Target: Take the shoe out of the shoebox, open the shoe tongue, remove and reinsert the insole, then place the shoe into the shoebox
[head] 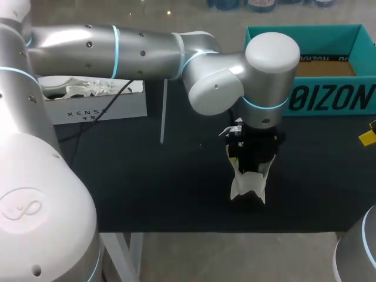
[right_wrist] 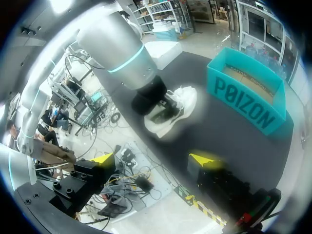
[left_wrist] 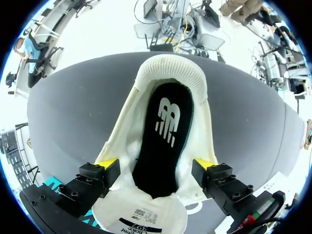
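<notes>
head view: the left arm [head: 117, 50] enters from the left and reaches past the middle. its wrist is turned straight down and the left gripper [head: 251, 167] is set on the white shoe [head: 245, 188]. the shoe stands on the black table [head: 147, 188], outside and in front of the teal shoebox [head: 311, 100], which is open at the top. this placement suits the insole step: the shoe is pinned against the table so that it should not slide while it is worked on. a white box [head: 97, 103] sits at the far left, well apart. the right arm [head: 358, 247] shows only at the lower right corner and, by a yellow fingertip, at the right edge. left wrist view: the gripper's fingers stand wide, one yellow tip against each side wall of the shoe, so it holds the shoe across the midfoot. the tongue [left_wrist: 141, 214] is folded back toward the wrist, and the black insole [left_wrist: 163, 141] lies flat inside, fully exposed. right wrist view: the right gripper [right_wrist: 153, 161] is wide with nothing between its fingers. it is held off the table's edge and points toward the shoe, judged to be waiting to work the insole.
</notes>
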Available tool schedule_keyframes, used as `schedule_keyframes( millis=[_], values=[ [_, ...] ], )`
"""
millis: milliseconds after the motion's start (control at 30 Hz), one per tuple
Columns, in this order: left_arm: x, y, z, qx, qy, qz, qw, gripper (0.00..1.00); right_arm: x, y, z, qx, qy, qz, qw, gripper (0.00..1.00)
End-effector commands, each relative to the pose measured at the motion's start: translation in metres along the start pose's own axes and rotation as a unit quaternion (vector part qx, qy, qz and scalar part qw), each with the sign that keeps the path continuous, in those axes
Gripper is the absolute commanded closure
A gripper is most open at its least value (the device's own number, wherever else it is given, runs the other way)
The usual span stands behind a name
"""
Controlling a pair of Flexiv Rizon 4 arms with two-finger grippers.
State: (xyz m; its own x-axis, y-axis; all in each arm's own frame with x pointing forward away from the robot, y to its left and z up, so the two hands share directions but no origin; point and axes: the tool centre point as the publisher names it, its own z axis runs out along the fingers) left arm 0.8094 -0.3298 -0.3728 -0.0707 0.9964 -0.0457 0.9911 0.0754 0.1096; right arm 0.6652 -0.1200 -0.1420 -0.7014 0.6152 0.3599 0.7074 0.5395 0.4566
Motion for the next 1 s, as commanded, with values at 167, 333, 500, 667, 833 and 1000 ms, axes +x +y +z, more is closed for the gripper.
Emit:
schedule_keyframes(
  millis=[167,333,500,667,833,1000],
  values=[
    [0.003,-0.002,-0.002,0.001,-0.006,0.000,1.000,0.00,-0.001,0.001,0.001,0.002,0.000,0.000,1.000,0.00],
    [0.001,-0.001,-0.007,-0.002,-0.015,0.006,1.000,0.00,-0.001,0.001,0.001,0.002,0.000,0.000,1.000,0.00],
    [-0.002,-0.002,-0.011,-0.008,-0.019,0.009,1.000,0.00,-0.001,0.001,0.001,0.002,0.000,0.000,1.000,0.00],
    [-0.002,0.000,-0.013,-0.012,-0.018,0.007,1.000,0.00,-0.001,0.001,0.001,0.002,0.000,0.000,1.000,0.00],
    [-0.002,-0.001,-0.019,-0.015,-0.017,0.006,1.000,0.00,-0.001,0.001,0.001,0.002,0.000,0.000,1.000,0.00],
    [-0.001,-0.002,-0.027,-0.024,-0.016,0.007,1.000,0.00,-0.001,0.001,0.001,0.002,0.000,0.000,1.000,0.00]
  ],
)
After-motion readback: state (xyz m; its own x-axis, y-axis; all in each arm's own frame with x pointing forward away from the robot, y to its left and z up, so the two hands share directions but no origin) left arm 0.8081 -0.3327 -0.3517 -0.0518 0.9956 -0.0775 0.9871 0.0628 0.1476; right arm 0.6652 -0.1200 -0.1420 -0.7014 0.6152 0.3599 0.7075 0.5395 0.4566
